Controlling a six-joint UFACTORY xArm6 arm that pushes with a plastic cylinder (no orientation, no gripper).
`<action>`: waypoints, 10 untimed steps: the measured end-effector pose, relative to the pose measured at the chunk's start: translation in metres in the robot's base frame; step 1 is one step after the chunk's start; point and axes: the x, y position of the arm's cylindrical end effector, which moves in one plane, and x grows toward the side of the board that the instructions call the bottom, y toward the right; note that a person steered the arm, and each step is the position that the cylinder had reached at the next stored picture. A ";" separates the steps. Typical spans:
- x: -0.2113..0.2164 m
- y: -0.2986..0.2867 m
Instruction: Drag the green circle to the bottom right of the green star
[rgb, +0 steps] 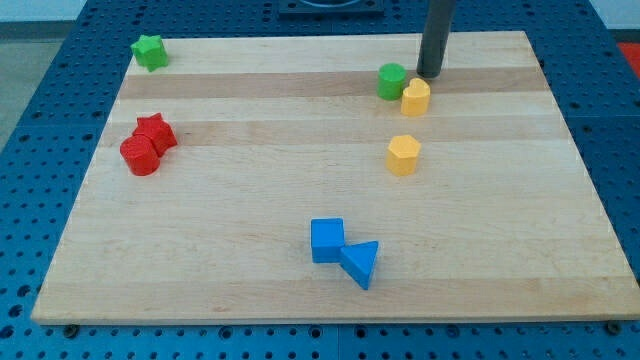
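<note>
My tip (429, 75) stands on the board near the view's top, a little right of the middle. The rod is dark and upright, and its upper part leaves the view at the top edge. It has no jaws and holds nothing; the tip only rests on the wood, just to the right of the green circle (392, 80) and just above a yellow block (416, 97). I cannot tell if the tip touches either one.

The green circle lies close to the top edge of the board, and the yellow block touches it at its lower right side. The green star (149, 51) is well apart from it, in the top left corner of the board.

A second yellow block (404, 155) lies below the first one, apart from it. On the view's left, a red star (156, 132) and a red circle (140, 155) are pressed together. Near the bottom middle, a blue square (327, 240) and a blue triangle (361, 263) touch each other.

The board (250, 190) is light wood with pale and darker stripes that run from left to right. It lies on a blue table (40, 120) with rows of small holes, which shows on all sides. Behind the top edge of the board I see a dark base (330, 6), cut off by the view's top.
</note>
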 end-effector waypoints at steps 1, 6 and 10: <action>0.019 -0.001; 0.019 -0.133; -0.001 -0.156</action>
